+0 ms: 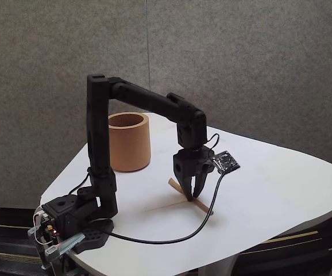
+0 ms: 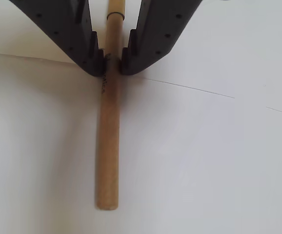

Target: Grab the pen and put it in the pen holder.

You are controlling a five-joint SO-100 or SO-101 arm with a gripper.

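The pen, a thin tan stick, lies flat on the white table to the right of the pen holder, a wide terracotta cup standing upright. My gripper points straight down onto the pen's middle. In the wrist view the pen runs down the frame from between my black fingers. The gripper is shut on it, with both fingertips pressed against its sides and the table.
A black cable loops across the table from the arm's base up to the wrist camera board. The table's rounded front edge lies close below the base. A grey wall stands behind.
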